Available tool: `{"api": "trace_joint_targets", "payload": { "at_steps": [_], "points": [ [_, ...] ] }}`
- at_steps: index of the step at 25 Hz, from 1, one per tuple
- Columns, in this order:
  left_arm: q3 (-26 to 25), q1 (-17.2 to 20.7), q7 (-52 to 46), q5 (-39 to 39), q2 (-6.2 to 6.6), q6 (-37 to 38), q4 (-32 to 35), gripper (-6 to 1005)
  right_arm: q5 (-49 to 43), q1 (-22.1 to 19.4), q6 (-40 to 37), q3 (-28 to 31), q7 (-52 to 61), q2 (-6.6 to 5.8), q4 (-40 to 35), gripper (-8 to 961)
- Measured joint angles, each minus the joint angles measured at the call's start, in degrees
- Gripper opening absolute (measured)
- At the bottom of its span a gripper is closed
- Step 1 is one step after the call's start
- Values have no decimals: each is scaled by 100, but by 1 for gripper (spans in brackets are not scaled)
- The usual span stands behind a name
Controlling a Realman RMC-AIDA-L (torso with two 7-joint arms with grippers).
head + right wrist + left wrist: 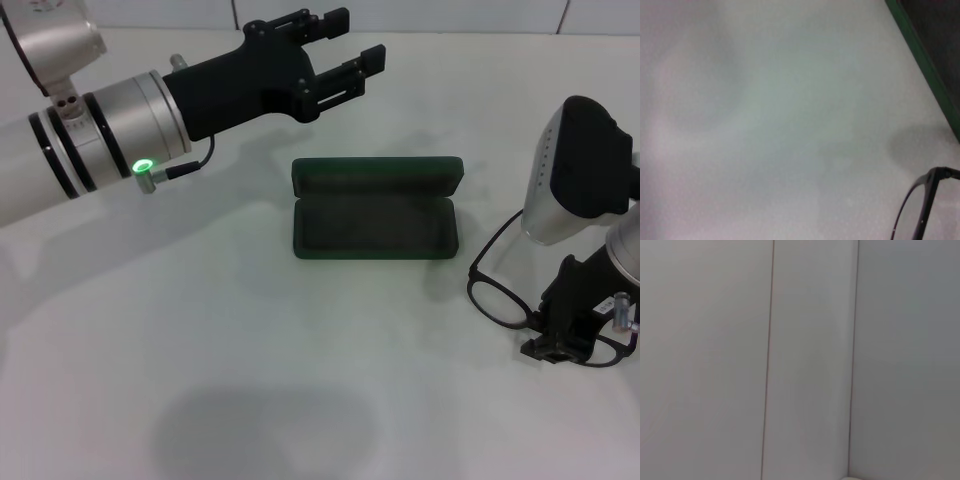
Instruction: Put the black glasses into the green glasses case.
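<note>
The green glasses case [375, 228] lies open in the middle of the white table, with its lid standing at the far side and its dark lining showing. The black glasses [500, 303] lie on the table to the right of the case, with one temple arm reaching toward the back right. My right gripper [558, 345] is down at the glasses' bridge, covering their right half. The right wrist view shows one lens rim [922, 200] and the case's edge [925, 62]. My left gripper [352, 42] is open and empty, raised behind the case's left end.
The white table [250, 380] spreads to the front and left of the case. The left wrist view shows only a pale panelled wall [805, 360].
</note>
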Motion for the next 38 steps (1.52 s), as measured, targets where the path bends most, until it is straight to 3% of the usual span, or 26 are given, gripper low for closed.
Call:
{"api": "trace_joint_targets", "payload": {
  "at_steps": [3,8,12,16,19,24,27,31,38],
  "points": [
    [9,-4,0,12,-1,1,0,613,5,-20,82,19,2,0,29,272],
    [6,8,-21,-11,-2,3,34,609,32,-70,13,224,-22,-14,-119,155],
    [9,21,-19,4,0,83,72,604,313,-330,-124,888,-303,-35,-600,125],
    [-27,36,-117,-75,5,335,72,598,1297,-696,-336,1910,-1202,-21,-813,96],
    [-48,21,-404,-184,47,626,72,593,2443,-1046,-223,2690,-2657,-13,-270,97],
    [-58,-142,-1071,-154,213,1175,68,589,4341,-1200,-42,3287,-5834,-59,1855,99],
    [-40,-424,-1790,-132,378,1245,12,589,4802,-1160,-57,3362,-7073,-57,2536,99],
    [-4,-906,-2601,252,512,1325,-155,589,4837,-1150,32,3289,-7816,-22,2692,101],
    [3,-1511,-3226,908,434,1416,-307,589,4938,-1125,57,3273,-8771,-3,2818,103]
  ]
}}
